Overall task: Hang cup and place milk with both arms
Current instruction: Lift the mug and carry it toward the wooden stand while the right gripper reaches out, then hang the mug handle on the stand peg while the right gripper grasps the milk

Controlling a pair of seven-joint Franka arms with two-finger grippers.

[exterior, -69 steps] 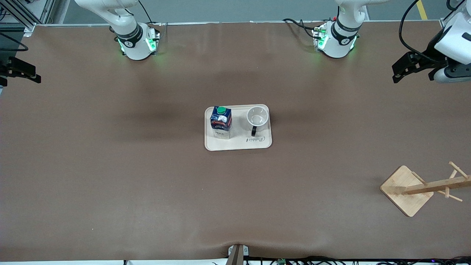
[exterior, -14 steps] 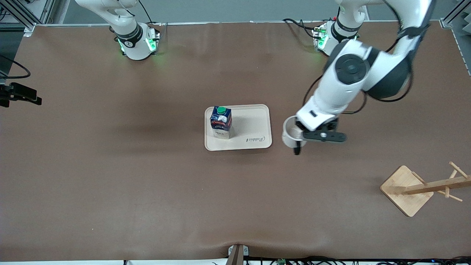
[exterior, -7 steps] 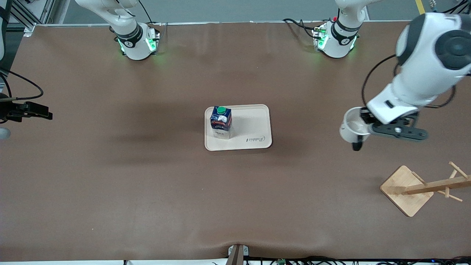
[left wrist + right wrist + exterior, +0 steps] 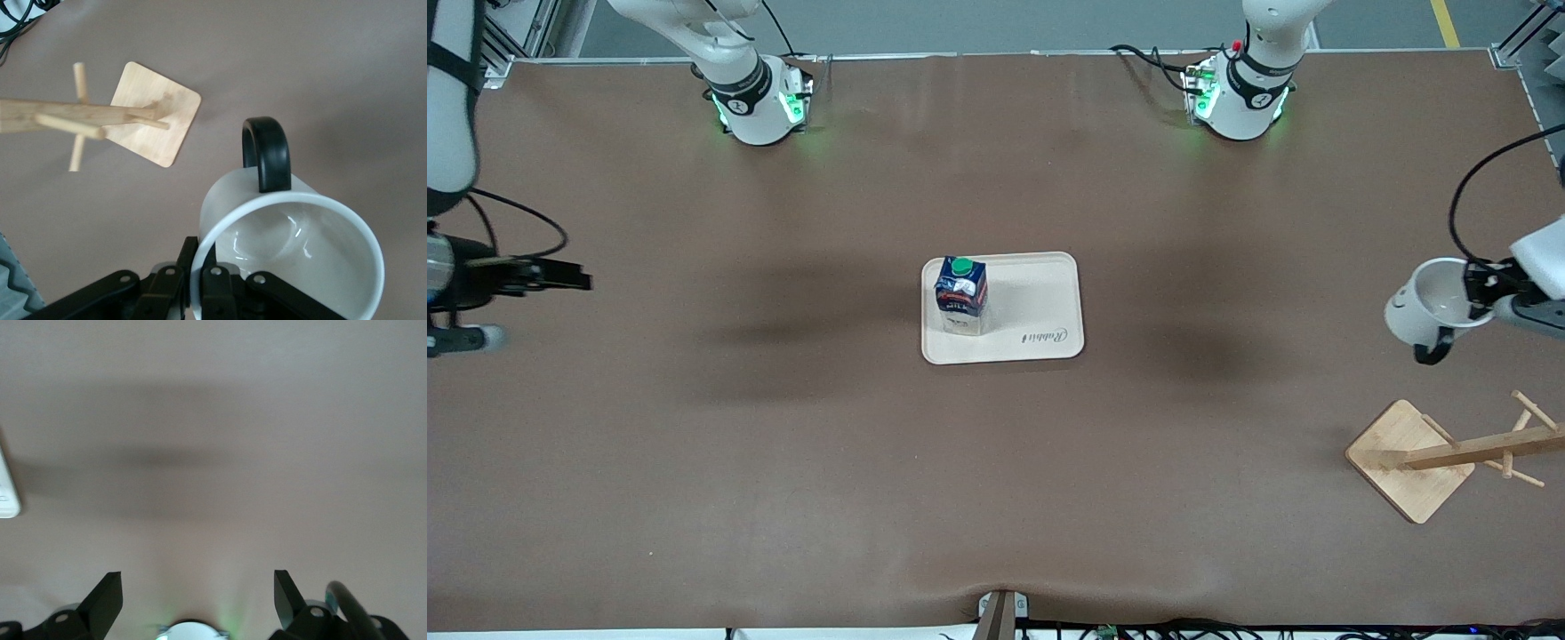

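Left wrist view shows the left gripper [image 4: 200, 283] pinching the cup [image 4: 293, 247].

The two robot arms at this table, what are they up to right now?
The left hand holds the white mug by its rim, up in the air over bare table near the wooden mug rack at the left arm's end of the table; the mug is not hung yet. The milk carton stands upright and untouched on the cream tray at mid-table. The right hand is open over bare table at the right arm's end.
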